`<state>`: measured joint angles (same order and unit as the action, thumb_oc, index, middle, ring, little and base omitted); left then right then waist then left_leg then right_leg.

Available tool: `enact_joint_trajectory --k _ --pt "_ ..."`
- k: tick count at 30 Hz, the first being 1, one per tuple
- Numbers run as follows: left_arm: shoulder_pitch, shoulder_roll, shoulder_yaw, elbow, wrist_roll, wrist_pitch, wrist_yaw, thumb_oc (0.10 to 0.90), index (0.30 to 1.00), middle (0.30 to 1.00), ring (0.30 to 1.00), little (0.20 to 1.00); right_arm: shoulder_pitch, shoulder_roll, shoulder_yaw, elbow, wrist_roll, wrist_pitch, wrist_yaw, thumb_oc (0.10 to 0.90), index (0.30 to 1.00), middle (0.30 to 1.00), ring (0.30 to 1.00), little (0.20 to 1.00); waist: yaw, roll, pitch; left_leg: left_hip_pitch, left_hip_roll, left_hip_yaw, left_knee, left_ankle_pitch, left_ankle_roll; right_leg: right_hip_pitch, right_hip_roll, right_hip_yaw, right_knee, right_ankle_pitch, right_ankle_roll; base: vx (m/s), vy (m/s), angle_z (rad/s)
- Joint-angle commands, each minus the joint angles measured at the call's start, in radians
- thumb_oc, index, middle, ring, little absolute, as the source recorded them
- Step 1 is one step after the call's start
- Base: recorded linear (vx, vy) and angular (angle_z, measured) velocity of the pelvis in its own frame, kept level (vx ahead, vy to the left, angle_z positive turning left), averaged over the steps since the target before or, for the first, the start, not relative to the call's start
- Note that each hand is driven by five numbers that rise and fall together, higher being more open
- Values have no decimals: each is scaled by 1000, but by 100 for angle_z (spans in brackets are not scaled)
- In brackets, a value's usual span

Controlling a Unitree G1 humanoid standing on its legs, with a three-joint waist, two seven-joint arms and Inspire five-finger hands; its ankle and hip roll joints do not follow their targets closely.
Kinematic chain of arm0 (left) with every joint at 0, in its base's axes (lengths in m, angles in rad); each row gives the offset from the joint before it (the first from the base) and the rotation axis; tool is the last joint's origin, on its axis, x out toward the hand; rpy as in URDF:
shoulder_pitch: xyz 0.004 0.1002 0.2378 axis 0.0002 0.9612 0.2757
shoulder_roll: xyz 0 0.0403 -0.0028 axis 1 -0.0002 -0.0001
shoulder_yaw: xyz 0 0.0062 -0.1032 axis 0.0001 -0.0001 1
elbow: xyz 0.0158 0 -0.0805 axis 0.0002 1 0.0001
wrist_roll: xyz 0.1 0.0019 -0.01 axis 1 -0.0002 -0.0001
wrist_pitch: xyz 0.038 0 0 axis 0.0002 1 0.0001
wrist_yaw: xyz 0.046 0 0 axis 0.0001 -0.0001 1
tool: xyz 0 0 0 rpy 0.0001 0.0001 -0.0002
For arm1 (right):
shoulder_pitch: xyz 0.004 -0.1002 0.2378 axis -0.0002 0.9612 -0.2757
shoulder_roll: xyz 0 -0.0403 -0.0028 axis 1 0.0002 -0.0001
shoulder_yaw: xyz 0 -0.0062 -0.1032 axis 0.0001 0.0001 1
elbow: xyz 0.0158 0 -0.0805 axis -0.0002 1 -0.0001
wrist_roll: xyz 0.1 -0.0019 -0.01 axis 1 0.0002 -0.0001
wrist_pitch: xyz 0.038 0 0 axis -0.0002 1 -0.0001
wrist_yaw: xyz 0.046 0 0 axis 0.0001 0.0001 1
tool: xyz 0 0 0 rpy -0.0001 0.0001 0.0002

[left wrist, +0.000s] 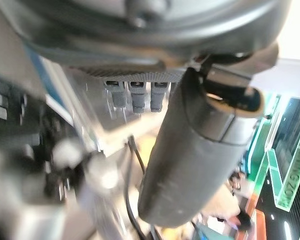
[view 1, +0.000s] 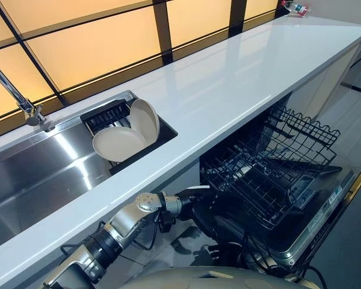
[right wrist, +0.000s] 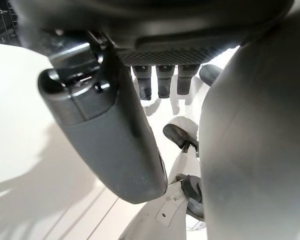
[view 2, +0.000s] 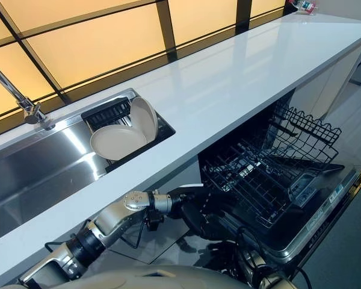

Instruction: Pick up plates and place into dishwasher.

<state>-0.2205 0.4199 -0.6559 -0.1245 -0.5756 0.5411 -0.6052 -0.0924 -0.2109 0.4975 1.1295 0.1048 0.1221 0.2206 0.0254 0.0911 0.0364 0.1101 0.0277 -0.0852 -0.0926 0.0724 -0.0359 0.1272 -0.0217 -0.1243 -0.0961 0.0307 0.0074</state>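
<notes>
Both cream plates (view 1: 123,135) leaned in the sink's black rack (view 1: 105,114), no pick-up had begun, and the left hand (view 1: 204,211) hung low by the open dishwasher (view 1: 277,174), fingers seemingly straight, so it needed to reach up.

No legible text on anything (signage blurred)
</notes>
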Motion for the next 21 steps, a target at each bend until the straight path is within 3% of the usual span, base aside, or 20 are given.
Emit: enact_joint_trajectory --k 1,3,5,7,8,10,16,21 --pt "-153 -27 46 -101 -199 17 -8 800 900 900 900 900 -46 46 41 35 45 -12 3 800 900 900 900 900 9 -42 5 11 -100 22 5 -85 88 -8 1 12 9 9 41 2 -9 3" --pt "-188 -27 54 -127 -266 39 26 800 900 900 900 900 -46 49 51 38 50 -9 2 800 900 900 900 900 9 -42 0 11 -101 21 5 -85 88 -8 1 14 9 8 40 0 -3 2" --pt "-239 -32 74 -134 -452 97 99 800 900 900 900 900 -51 50 59 47 52 -4 7 800 900 900 900 900 9 -42 -6 9 -101 24 5 -84 87 -8 1 16 9 10 40 0 0 0" --pt "-256 -42 82 -133 -533 91 156 800 900 900 900 900 -55 49 62 52 51 -2 9 800 900 900 900 900 9 -41 -8 8 -100 27 5 -84 86 -9 1 16 9 10 38 0 0 0" --pt "-282 -53 98 -111 -612 29 246 800 900 900 900 900 -60 50 67 56 50 3 6 800 900 900 900 900 8 -41 -9 10 -100 28 5 -84 85 -8 1 17 9 11 37 0 0 0" --pt "-307 -68 125 -76 -604 -59 321 800 900 900 900 900 -58 52 72 55 51 4 8 800 900 900 900 900 7 -42 -11 11 -101 30 5 -84 85 -6 0 16 9 11 37 0 0 0" --pt "-436 9 331 123 -629 -302 392 800 900 900 900 900 -41 48 78 60 64 7 47 800 900 900 900 900 5 -48 -24 13 -100 35 5 -79 79 0 -3 6 9 8 39 42 -9 -2" --pt "-525 119 454 218 -642 -414 492 800 900 900 900 900 -44 42 78 89 80 -1 54 800 900 900 900 900 12 -41 -31 13 -100 35 5 -78 74 2 -4 -2 9 0 35 45 4 4"
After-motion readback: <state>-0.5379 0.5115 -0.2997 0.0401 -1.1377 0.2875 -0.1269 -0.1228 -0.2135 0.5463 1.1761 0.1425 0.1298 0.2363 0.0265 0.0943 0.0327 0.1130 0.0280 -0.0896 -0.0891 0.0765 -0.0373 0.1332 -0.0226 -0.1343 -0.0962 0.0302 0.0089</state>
